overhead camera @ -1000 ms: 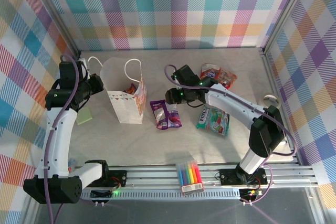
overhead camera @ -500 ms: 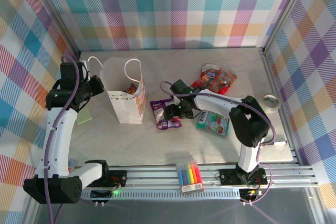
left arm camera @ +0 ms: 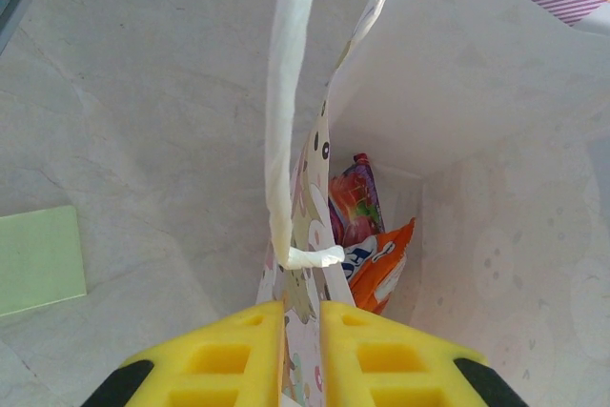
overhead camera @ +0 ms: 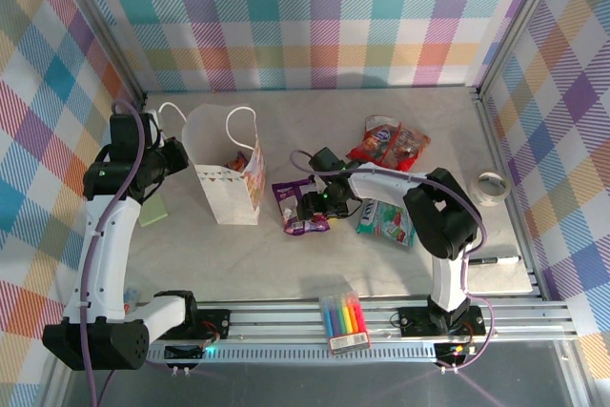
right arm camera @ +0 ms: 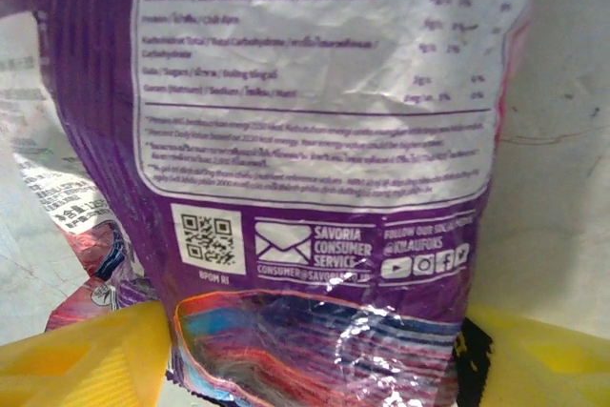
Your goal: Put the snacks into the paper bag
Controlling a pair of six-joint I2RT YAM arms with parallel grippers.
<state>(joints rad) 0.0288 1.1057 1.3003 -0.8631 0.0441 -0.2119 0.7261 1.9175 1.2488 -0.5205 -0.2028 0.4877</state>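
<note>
I have the grey surface in full on the top view. The left arm reaches to the paper bag, which stands upright at the far left with its mouth open upward and its white cord handles raised. On the left wrist view the left jaws are slightly open and empty, the bag's printed wall seen beyond the gap between the yellow fingers. Two snacks stand on end inside against that wall: a purple-topped packet and an orange packet in front of it.

The right arm folds back toward the middle of the surface, just right of the bag. A purple packet lies flat there, printed back up. Its long axis runs straight away from the wrist camera, sealed end nearest. The right jaws stand wide, one yellow finger at each side edge of that end. A second glossy packet peeks from under its left edge.

A teal-and-white packet lies flat just to the right. A red packet sits farther back, long axis left to right. A marker pack rests on the near rail, a tape roll lies at the right edge, and a green note lies left of the bag.
</note>
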